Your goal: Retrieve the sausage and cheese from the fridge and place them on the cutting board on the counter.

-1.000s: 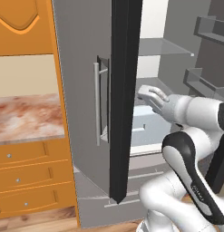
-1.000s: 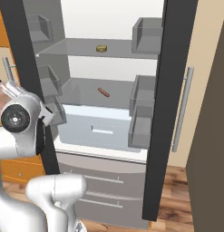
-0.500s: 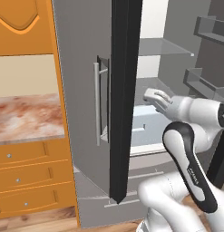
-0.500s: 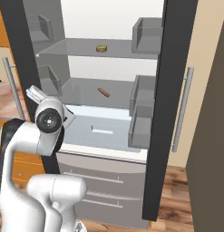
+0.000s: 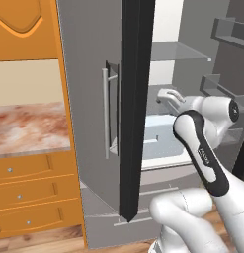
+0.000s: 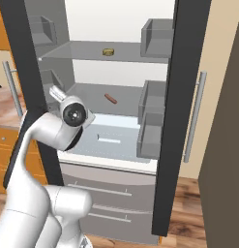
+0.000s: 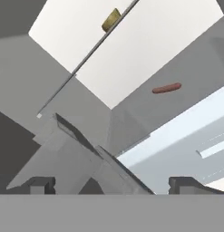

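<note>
We see the fridge (image 6: 186, 111) open; the sausage (image 6: 110, 99) lies on its middle glass shelf, the cheese (image 6: 108, 52) on the shelf above. Our gripper (image 7: 113, 183) is empty — fingers spread apart — near the left door bin.

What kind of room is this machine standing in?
It looks like a home kitchen, computer-rendered. An open fridge holds a sausage and what seems a piece of cheese on its shelves, beside a marbled counter over orange drawers.
</note>
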